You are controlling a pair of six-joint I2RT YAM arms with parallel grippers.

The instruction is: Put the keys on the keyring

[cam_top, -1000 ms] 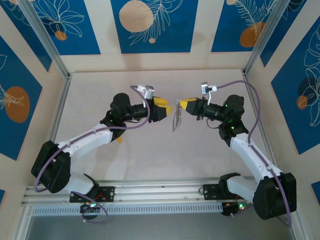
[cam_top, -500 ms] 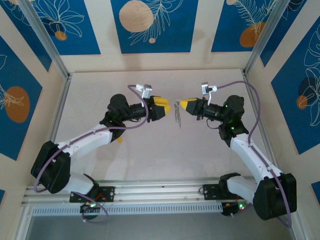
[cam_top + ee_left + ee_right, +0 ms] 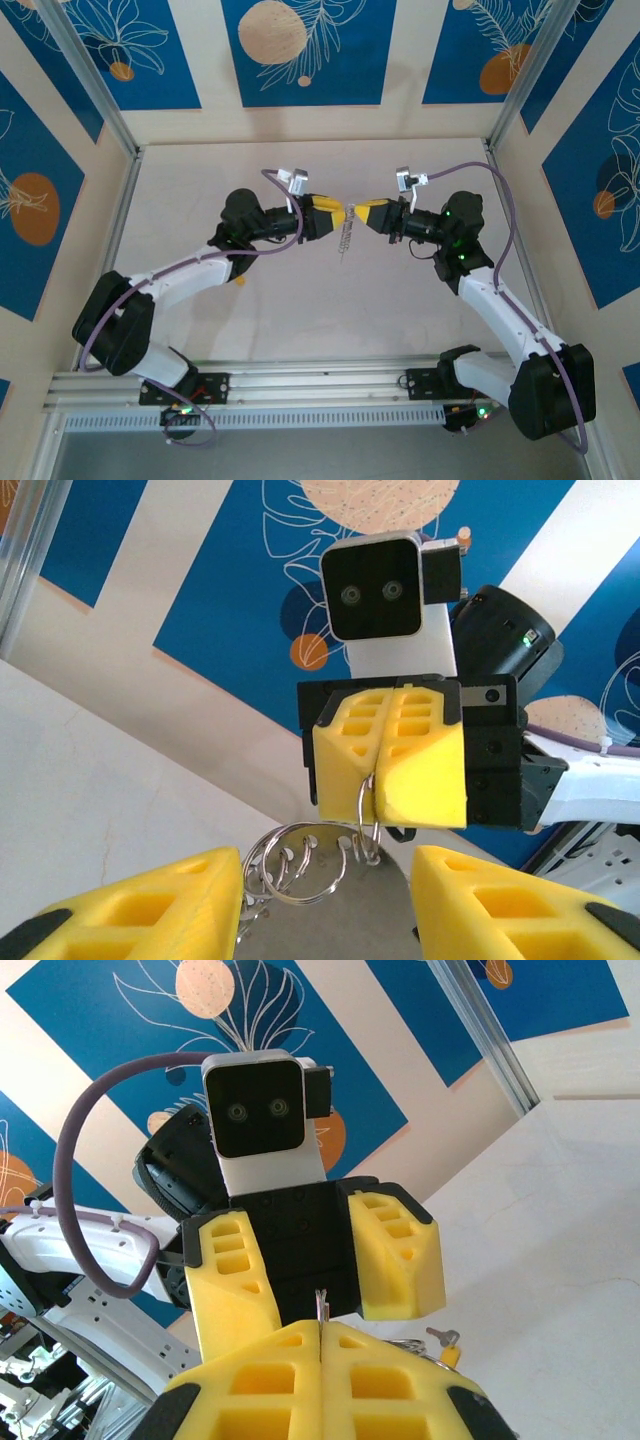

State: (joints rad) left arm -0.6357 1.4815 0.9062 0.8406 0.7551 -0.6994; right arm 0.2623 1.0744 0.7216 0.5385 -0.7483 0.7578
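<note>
Keyring (image 3: 367, 805) is pinched by our right fingers (image 3: 420, 780), pressed together, and lies straight ahead between our spread left fingers (image 3: 150, 905), its disc and small rings dangling down below.

In view are 2 yellow-fingered grippers, the left gripper (image 3: 340, 214) and the right gripper (image 3: 360, 210), 1 thin grey metal keyring (image 3: 367, 815), and 1 key with a yellow part, apart from it on the table.

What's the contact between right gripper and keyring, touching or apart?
Touching. The left wrist view shows the keyring pinched in the shut right gripper.
</note>
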